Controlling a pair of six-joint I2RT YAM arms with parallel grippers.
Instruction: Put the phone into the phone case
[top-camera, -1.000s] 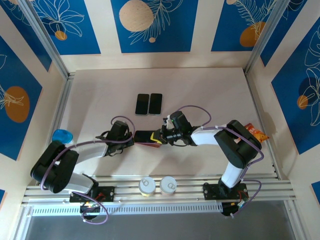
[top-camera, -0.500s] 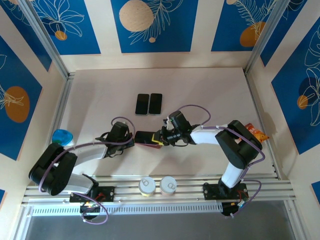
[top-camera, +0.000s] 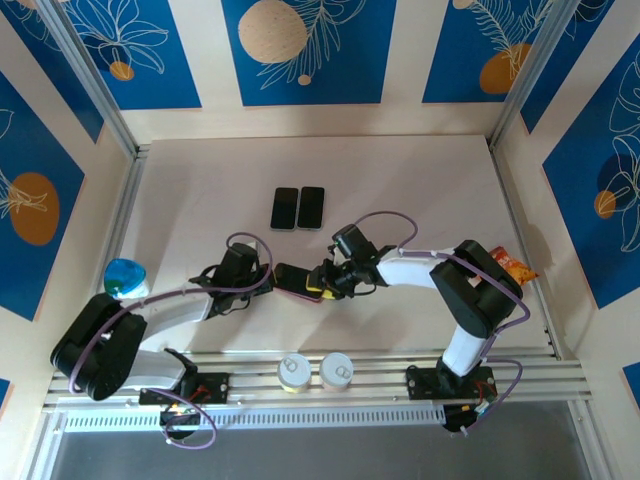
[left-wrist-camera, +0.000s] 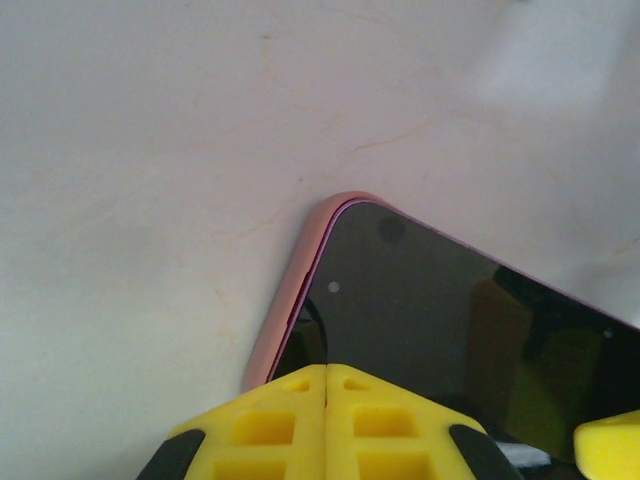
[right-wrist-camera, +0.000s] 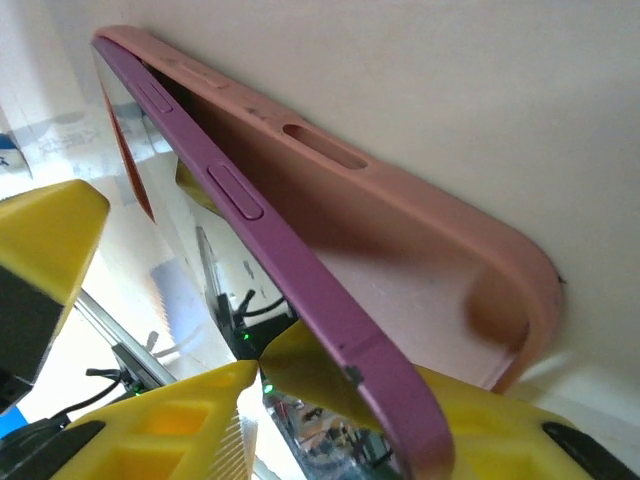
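Left tool (left-wrist-camera: 325, 385): yellow fingers (left-wrist-camera: 270, 430) pressed together, no gap, tips sitting on the left end of the phone (left-wrist-camera: 450, 330). Right tool (right-wrist-camera: 170, 290) is at the opposite end w/ fingers (right-wrist-camera: 45, 225) apart. The phone's right end sits between them and one finger is under it. Can't tell if the other one touches the glass.

Phone is near the middle of the table (top-camera: 400, 180), right btwn the two tools. Its long axis runs left-right, w/ the right end a bit nearer. Screen faces up, dark glass w/ a small cam dot at the left end.

Pink phone case (right-wrist-camera: 400, 230) is underneath it. From the left wrist view the pink rim hugs the corner at the left end. From the right wrist view it's not fully seated tho: the purple side w/ the buttons rides above the case wall w/ the cutouts, and the gap gets wider toward the right end.

Other stuff: two more dark phones (top-camera: 298, 208) side by side, touching, farther back on the table, long axes pointing near-far. Blue thing (top-camera: 124, 272) at the left edge, orange packet (top-camera: 515, 267) at the right edge. Two cans (top-camera: 315, 371) on the near rail btwn the arm bases.
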